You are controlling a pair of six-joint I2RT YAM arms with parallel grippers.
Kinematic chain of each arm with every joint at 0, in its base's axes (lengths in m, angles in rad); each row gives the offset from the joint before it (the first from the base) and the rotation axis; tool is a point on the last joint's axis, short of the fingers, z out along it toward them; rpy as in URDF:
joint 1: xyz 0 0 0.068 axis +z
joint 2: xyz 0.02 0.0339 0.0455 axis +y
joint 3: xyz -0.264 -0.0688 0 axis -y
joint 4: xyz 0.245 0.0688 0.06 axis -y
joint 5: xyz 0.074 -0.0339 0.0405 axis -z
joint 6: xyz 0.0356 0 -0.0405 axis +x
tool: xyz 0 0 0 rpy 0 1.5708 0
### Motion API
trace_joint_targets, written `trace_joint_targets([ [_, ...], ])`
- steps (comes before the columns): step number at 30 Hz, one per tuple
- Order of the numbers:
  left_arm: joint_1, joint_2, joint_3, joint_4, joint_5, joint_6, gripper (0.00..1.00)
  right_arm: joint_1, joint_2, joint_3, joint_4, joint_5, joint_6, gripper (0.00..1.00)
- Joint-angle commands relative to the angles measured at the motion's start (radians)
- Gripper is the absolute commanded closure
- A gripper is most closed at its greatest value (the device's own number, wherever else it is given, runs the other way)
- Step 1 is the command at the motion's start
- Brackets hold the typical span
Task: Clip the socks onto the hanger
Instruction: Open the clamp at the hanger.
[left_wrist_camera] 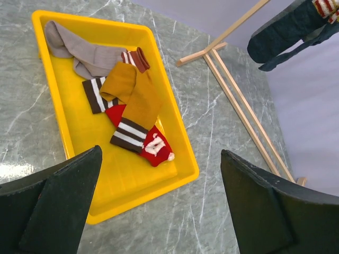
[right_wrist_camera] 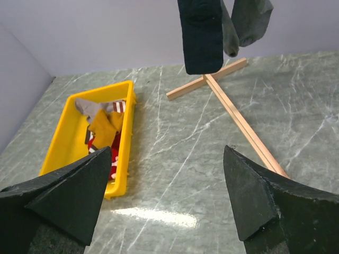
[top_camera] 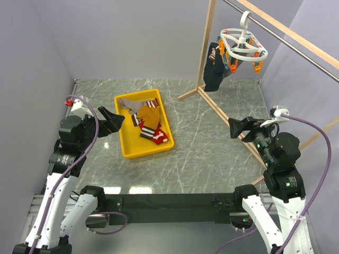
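Opening on the left gripper (top_camera: 112, 121), hovering with both fingers spread wide and gripping nothing, just beside the left rim of the yellow plastic tray (top_camera: 120, 129). Finding the loose socks (top_camera: 149, 125) heaped inside that tray, toward the left edge of the grey marble table (top_camera: 212, 159), roughly midway between its near and far edges. Placing that heap ahead of and below the left fingers, a little toward the right edge from them. Picking out a mustard yellow sock (left_wrist_camera: 135, 92) on top, running its long axis roughly along the tray's length, with a grey-beige sock (left_wrist_camera: 79, 50) toward the far end and a red sock with white marks (left_wrist_camera: 157, 148) toward the near end.

Judging the left arm clearly the nearer one for a pick. Spotting the right gripper (top_camera: 239, 127) well apart by the right edge, likewise splayed and carrying nothing.

Looking up over the far right corner to the white plastic oval hanger (top_camera: 243, 45), hooked high on a wooden frame (top_camera: 205, 53) and already carrying a dark navy sock (top_camera: 213, 74).

Struggling to count free clips, with several tucked behind the navy fabric. Losing the hanger entirely from both wrist views, catching only dangling navy ends. Failing to match the striped cuffs in the heap to their socks.
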Motion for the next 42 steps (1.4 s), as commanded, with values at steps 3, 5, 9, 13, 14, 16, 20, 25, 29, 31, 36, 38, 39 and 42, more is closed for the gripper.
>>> trace_joint_targets([
  [3, -0.002, -0.015, 0.024, 0.057, 0.008, 0.005, 0.01, 0.005, 0.016, 0.074, 0.017, -0.026, -0.025, 0.08],
  [5, -0.003, -0.02, 0.027, 0.057, 0.014, 0.01, 0.01, 0.005, 0.019, 0.074, 0.028, -0.036, -0.025, 0.08],
  [9, -0.003, -0.023, 0.022, 0.065, 0.03, 0.016, 0.01, 0.005, 0.043, 0.08, 0.037, -0.046, -0.009, 0.09],
  [13, -0.003, -0.02, 0.011, 0.077, 0.048, 0.013, 0.01, 0.008, 0.066, 0.096, 0.045, -0.056, -0.006, 0.1],
  [14, -0.002, -0.018, 0.002, 0.085, 0.056, 0.002, 0.01, 0.011, 0.073, 0.1, 0.045, -0.056, -0.008, 0.1],
  [16, -0.002, -0.012, -0.008, 0.128, 0.074, -0.012, 0.01, 0.02, 0.08, 0.111, 0.057, -0.027, 0.001, 0.1],
  [20, -0.003, 0.011, -0.039, 0.227, 0.183, -0.033, 0.01, 0.054, 0.102, 0.103, 0.088, 0.037, -0.011, 0.1],
  [25, -0.017, 0.031, -0.1, 0.339, 0.223, -0.113, 0.01, 0.221, 0.235, 0.195, 0.091, 0.212, -0.058, 0.13],
  [29, -0.042, 0.022, -0.189, 0.476, 0.22, -0.185, 0.01, 0.315, 0.303, 0.267, 0.108, 0.46, -0.068, 0.14],
  [31, -0.063, 0.036, -0.197, 0.491, 0.205, -0.179, 0.01, 0.338, 0.324, 0.287, 0.111, 0.52, -0.072, 0.14],
  [36, -0.103, 0.086, -0.171, 0.461, 0.159, -0.147, 0.01, 0.399, 0.398, 0.294, 0.185, 0.713, -0.126, 0.16],
  [38, -0.115, 0.1, -0.168, 0.464, 0.154, -0.147, 0.01, 0.439, 0.444, 0.339, 0.202, 0.775, -0.156, 0.17],
  [39, -0.118, 0.105, -0.168, 0.467, 0.153, -0.148, 0.01, 0.448, 0.459, 0.358, 0.211, 0.816, -0.169, 0.17],
  [42, -0.126, 0.105, -0.167, 0.465, 0.142, -0.142, 0.01, 0.47, 0.523, 0.439, 0.185, 0.847, -0.189, 0.21],
])
